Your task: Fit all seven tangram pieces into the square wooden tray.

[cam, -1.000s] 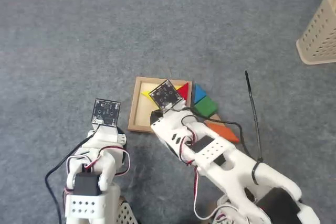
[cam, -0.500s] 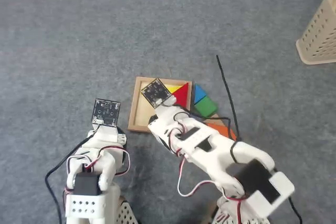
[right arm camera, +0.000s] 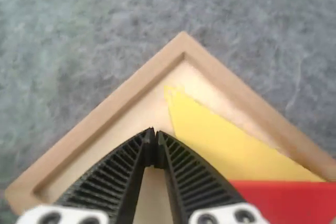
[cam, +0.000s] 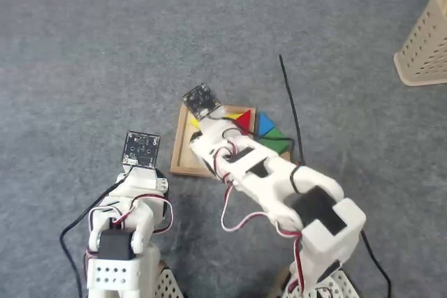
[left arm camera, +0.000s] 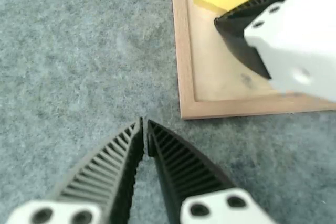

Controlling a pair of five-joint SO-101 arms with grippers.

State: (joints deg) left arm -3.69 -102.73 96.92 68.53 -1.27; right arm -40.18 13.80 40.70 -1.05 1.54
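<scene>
High view coverage places the square wooden tray (cam: 177,146) on grey carpet (cam: 98,54), with the right arm stretched over it; a yellow piece (right arm camera: 220,140) is lodged along one inner wall near a corner, and a red piece (right arm camera: 286,200) is set touching it, so two of the seven are judged seated; a blue piece (cam: 265,125) and a green piece (cam: 279,137) are seen just beside the red one, at the tray's edge, and whether they are inside the rim cannot be told. The right gripper (right arm camera: 152,134) is clenched with nothing between its jaws; its tips are held low over bare tray floor, just beside the yellow piece's pointed end, probably so that the closed tips can serve as a pusher to nudge that piece into the corner rather than lift it. The left gripper (left arm camera: 144,125) is likewise closed and empty, parked over carpet just outside the tray's near corner, presumably clear of the working arm's path. The task is judged well short of done; bare floor is left to be filled.
</scene>
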